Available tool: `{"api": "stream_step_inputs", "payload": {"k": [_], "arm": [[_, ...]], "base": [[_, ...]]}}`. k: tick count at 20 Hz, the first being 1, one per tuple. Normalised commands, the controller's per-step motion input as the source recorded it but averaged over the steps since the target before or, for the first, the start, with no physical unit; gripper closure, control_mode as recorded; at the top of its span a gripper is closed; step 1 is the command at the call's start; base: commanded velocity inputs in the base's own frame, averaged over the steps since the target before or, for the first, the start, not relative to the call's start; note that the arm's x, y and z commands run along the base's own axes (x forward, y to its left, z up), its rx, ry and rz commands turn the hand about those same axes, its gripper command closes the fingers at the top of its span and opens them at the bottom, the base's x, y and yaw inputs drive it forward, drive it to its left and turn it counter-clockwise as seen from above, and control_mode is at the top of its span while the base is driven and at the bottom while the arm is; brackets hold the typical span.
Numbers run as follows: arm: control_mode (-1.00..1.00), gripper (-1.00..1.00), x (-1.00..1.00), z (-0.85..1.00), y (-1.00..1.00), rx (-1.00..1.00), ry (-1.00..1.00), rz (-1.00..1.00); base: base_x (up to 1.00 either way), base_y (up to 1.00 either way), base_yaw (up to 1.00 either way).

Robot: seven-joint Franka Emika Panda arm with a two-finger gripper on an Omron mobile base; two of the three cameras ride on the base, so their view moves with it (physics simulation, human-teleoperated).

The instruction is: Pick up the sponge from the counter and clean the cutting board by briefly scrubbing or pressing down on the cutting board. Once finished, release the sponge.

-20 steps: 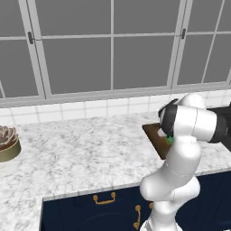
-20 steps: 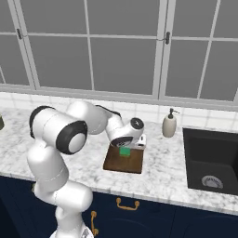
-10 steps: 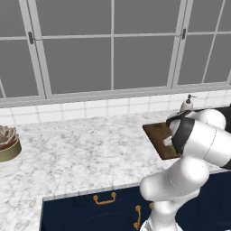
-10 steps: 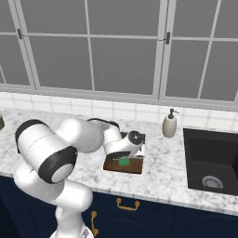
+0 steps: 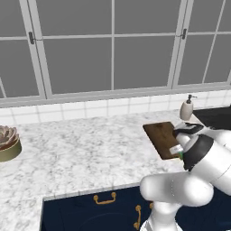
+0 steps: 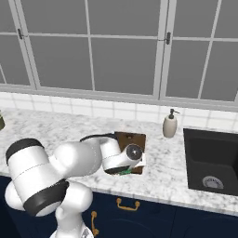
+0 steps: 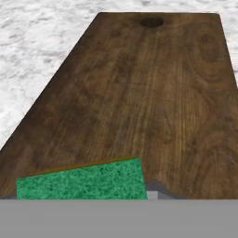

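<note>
The dark brown cutting board lies on the white marble counter, its hole at the far end. The green sponge is held tilted at the board's near edge. My gripper is low over that edge, shut on the sponge. Most of the fingers are hidden in the hand view, where one grey tip shows at the sponge's right end.
A soap dispenser stands behind the board to its right. The black sink lies further right. A potted succulent sits at the far left of the counter. Tiled backsplash and windows close the back.
The arm has swung down and toward the counter's front, carrying the sponge from above the board's middle down onto its near edge.
</note>
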Motion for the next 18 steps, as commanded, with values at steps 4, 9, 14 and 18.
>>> {"api": "stream_step_inputs", "payload": {"k": [4,9,14,18], "arm": [[-1.00,1.00,0.46,0.00,-0.68,0.03,0.00,0.03],[-1.00,1.00,0.30,0.00,-0.36,0.00,0.00,0.05],[-1.00,1.00,0.00,0.00,-0.45,0.00,-0.01,0.10],[-1.00,1.00,0.04,0.00,-0.47,0.00,0.00,0.13]], "base": [[0.00,0.00,0.00],[0.00,0.00,0.00],[0.00,0.00,0.00],[0.00,0.00,0.00]]}}
